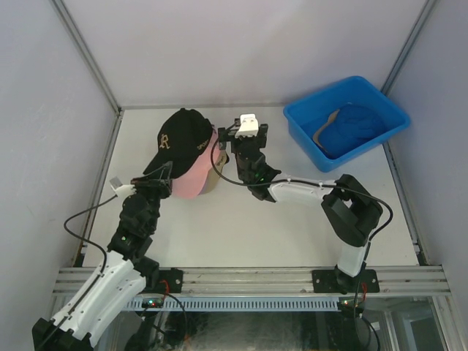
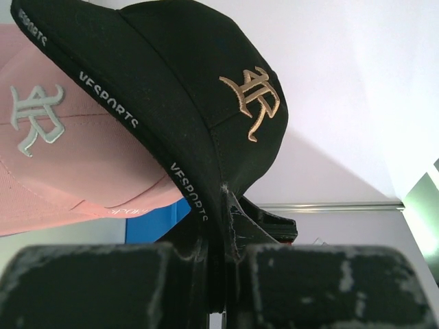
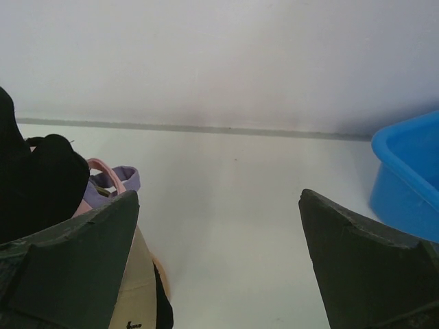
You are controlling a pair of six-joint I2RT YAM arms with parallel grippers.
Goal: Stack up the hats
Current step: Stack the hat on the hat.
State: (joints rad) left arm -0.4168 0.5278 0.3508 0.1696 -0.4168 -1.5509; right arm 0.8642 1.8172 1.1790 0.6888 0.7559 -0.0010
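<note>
clearly the left gripper (image 2: 223,274) pinches the black cap (image 1: 186,135) by its brim, crown up-frame over the pink cap (image 1: 194,181); right gripper (image 3: 219,205) gapes empty nearby.

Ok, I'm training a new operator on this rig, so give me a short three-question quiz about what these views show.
1. True or false: the left gripper is shut on the brim of the black fabric cap with the gold embroidered logo.
2. What lies directly beneath that cap? A) a pink fabric cap B) a wooden stand C) a white towel
3. Where is the blue fabric cap?

Key: 1 true; 2 A; 3 in the blue plastic bin, beyond the open right gripper.
</note>
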